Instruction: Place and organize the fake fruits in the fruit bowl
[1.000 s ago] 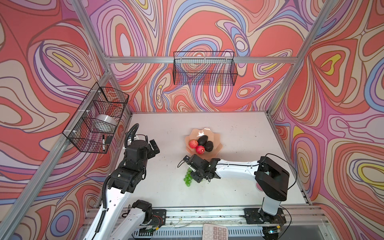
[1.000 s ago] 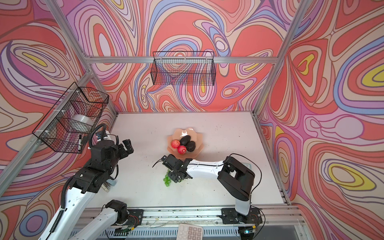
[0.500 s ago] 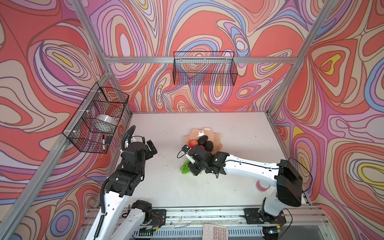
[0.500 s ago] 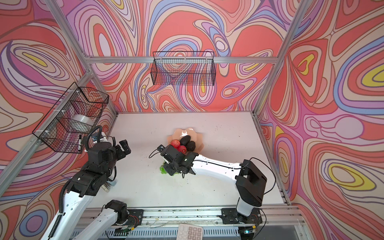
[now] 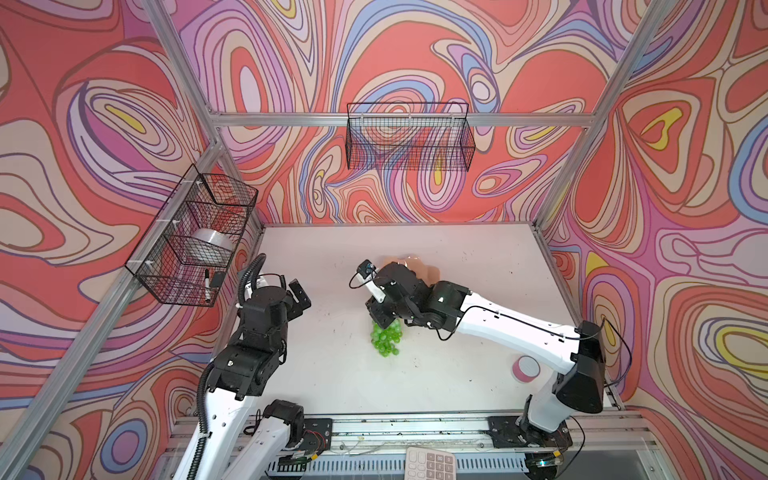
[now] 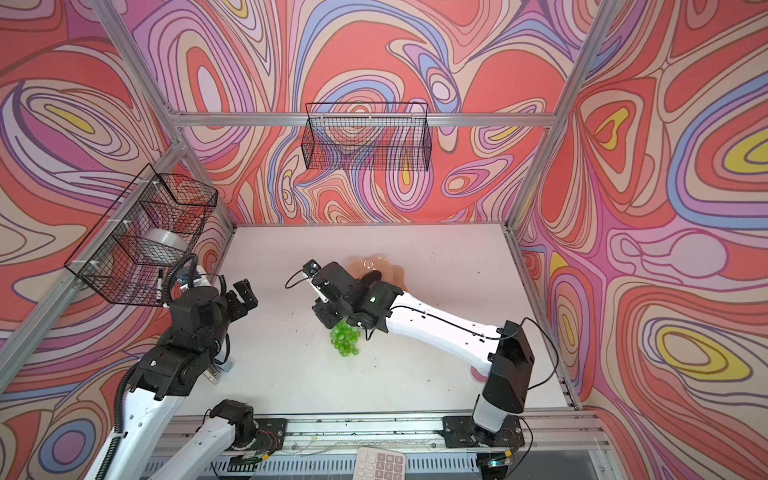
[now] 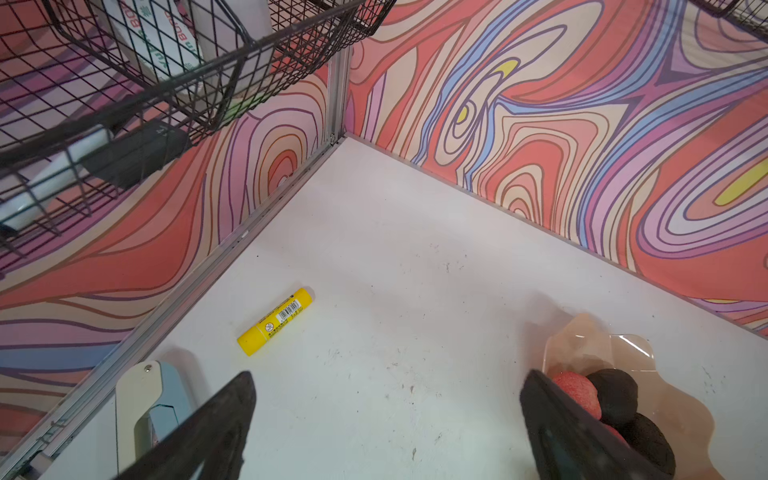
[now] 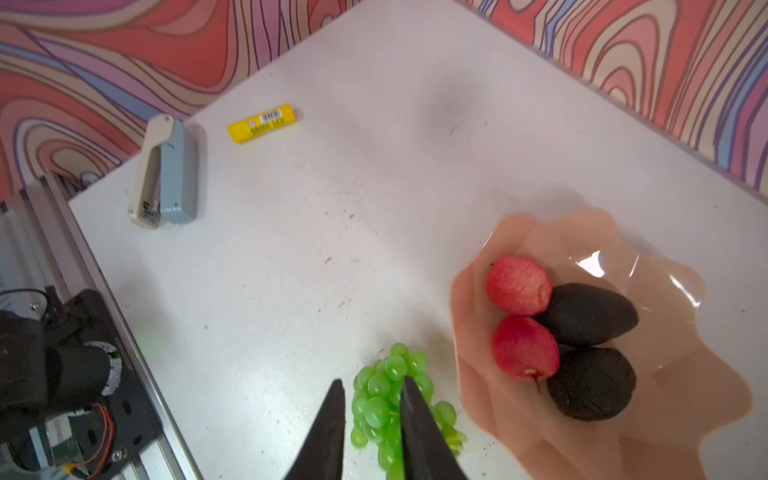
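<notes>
**Status: four of five fruits placed.**

1. Done. The bowl (image 8: 665,291) stands near the middle of the table (image 8: 332,208), toward the far side. It holds both apples (image 8: 518,284) (image 8: 524,347) and both avocados (image 8: 588,313) (image 8: 590,382). The apples sit on the left side of the bowl with the avocados against them. The right half of the bowl is bare.

2. Left to do. The grapes (image 8: 376,409) are outside the bowl, just beside its near-left rim. In both top views they are below the right arm's head (image 5: 386,340) (image 6: 345,340). Whether they are clear of the table cannot be told.

3. Right gripper (image 8: 372,380): part shut and empty, above the grapes.

4. Left gripper (image 7: 388,374): released and empty, jaws spread wide. It hangs over the left side of the table, well apart from the bowl.

5. Judgement: the last step is to grasp the grapes, carry them over the rim and set them in the bare half. The bunch is loose and may swing.
</notes>
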{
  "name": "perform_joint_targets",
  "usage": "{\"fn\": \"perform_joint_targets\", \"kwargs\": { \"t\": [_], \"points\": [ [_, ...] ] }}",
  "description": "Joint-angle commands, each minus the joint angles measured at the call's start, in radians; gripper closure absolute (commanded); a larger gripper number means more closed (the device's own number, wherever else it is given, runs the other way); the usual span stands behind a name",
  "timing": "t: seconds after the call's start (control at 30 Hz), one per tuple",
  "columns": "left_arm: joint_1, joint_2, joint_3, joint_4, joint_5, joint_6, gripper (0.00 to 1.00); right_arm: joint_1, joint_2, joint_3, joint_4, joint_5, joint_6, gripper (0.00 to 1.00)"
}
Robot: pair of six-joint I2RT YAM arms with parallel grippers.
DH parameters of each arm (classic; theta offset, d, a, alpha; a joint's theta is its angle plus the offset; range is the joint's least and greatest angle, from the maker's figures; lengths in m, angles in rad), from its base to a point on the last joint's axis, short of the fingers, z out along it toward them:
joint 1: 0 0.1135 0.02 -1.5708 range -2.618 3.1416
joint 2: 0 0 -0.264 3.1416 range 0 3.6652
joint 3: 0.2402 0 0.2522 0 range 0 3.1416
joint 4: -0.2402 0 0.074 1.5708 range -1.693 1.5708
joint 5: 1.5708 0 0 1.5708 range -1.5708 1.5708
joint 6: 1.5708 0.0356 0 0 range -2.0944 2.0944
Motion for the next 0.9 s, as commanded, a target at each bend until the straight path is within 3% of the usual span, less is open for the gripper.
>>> {"fn": "perform_joint_targets", "kwargs": {
  "t": [0.0, 0.13, 0.23, 0.33, 0.53, 0.67, 0.87],
  "points": [
    [0.008, -0.009, -0.005, -0.029, -0.021, 0.012, 0.0, -0.068, 0.008, 0.028, -0.05, 0.02, 0.002, 0.77],
    [0.007, -0.014, -0.003, -0.035, -0.018, 0.011, 0.0, -0.113, 0.029, 0.05, -0.062, -0.004, -0.036, 0.72],
    [0.008, -0.021, -0.002, -0.044, -0.024, 0.012, 0.0, -0.112, 0.042, 0.047, -0.136, -0.001, -0.012, 0.53],
    [0.009, -0.029, -0.008, -0.043, -0.038, 0.008, 0.0, -0.11, 0.026, -0.019, -0.183, 0.024, 0.158, 0.34],
    [0.012, -0.032, -0.036, 0.001, -0.051, 0.004, 0.0, -0.023, -0.003, -0.225, -0.137, 0.067, 0.51, 0.17],
    [0.015, -0.024, -0.036, 0.006, -0.036, -0.004, 0.0, -0.006, -0.012, -0.338, -0.062, 0.067, 0.657, 0.02],
    [0.017, -0.036, -0.046, 0.032, -0.014, -0.005, 0.0, -0.008, 0.019, -0.409, 0.072, 0.032, 0.757, 0.02]
  ]
}}
